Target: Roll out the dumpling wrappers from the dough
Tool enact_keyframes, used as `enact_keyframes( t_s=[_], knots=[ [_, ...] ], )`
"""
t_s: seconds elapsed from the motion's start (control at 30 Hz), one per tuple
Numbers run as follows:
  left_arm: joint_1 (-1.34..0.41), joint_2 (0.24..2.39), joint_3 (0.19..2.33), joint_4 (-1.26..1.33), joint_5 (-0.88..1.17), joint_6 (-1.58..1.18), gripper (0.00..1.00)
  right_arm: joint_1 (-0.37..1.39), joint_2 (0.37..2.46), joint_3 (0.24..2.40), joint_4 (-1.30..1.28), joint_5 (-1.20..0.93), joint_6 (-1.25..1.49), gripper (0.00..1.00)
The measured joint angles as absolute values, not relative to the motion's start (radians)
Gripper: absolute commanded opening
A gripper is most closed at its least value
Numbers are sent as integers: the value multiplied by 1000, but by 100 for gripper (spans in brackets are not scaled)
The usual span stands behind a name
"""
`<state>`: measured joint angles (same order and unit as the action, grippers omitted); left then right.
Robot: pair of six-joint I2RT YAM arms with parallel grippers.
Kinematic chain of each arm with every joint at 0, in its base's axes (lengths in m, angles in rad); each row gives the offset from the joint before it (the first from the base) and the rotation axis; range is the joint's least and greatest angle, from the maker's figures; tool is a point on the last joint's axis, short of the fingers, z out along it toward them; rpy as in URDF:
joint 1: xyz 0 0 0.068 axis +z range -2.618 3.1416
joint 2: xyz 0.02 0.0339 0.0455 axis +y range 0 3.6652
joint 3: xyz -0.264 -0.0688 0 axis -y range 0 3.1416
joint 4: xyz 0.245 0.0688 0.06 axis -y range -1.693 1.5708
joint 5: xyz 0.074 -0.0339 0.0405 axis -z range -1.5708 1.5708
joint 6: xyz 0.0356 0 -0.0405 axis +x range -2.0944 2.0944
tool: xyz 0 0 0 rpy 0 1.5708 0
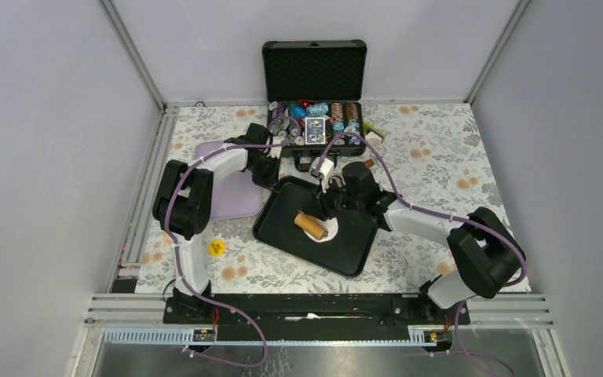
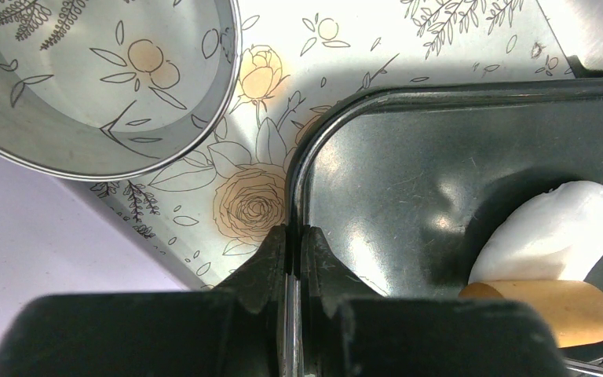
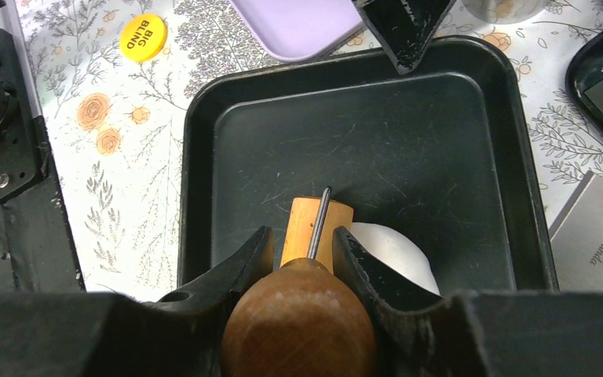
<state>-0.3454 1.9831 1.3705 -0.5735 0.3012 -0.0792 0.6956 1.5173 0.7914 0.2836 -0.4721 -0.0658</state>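
Clasping the round wooden handle of the rolling pin [image 3: 302, 306] between both fingers, the right gripper [image 3: 302, 236] is clenched on it from either side, and the pin's pale wooden roller points away from the wrist camera across the tray [image 3: 361, 126]. The roller rests against the dough [image 3: 396, 251], a soft white rounded pat that lies on the tray floor near its middle, touching the roller's side and partly tucked under it; in the top view the dough [image 1: 330, 234] shows as a white patch beside the rolling pin [image 1: 311, 225], with the right gripper [image 1: 336, 206] just behind them. The black tray [image 1: 283, 228] sits turned at an angle in the middle of the table [image 1: 440, 157], which is covered with a floral cloth. The left gripper [image 2: 292, 243] is closed with the tray's rim between its fingers, and it holds the rim at the tray's far left corner; from the right wrist its dark tip [image 3: 404, 35] shows at that same far edge. Just beyond that corner a steel ring cutter [image 2: 126, 157] stands upright on the cloth, apart from the tray. A lavender board [image 1: 232, 200] lies just beside the tray's left edge. A yellow chip [image 3: 143, 36] marked BIG BLIND lies on the cloth near the table's near left side, well apart from the dough. At the table's far edge an open black case [image 1: 314, 75] holds poker chips and a deck of cards.
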Motion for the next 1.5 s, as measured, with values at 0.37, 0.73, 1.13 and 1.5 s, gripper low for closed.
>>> enact_keyframes(
  t_s=[0.37, 0.73, 1.13, 1.5],
  knots=[
    [-345, 1983, 1370, -574, 301, -80, 0, 698, 1499, 730, 363, -519, -63, 0],
    [-345, 1983, 1370, -574, 301, -80, 0, 710, 1501, 720, 384, -545, -44, 0],
    [-346, 1983, 1370, -574, 301, -80, 0, 685, 1466, 803, 156, -608, -20, 0],
    [-346, 1983, 1370, -574, 301, -80, 0, 549, 1477, 812, 164, -643, -140, 0]
  ],
)
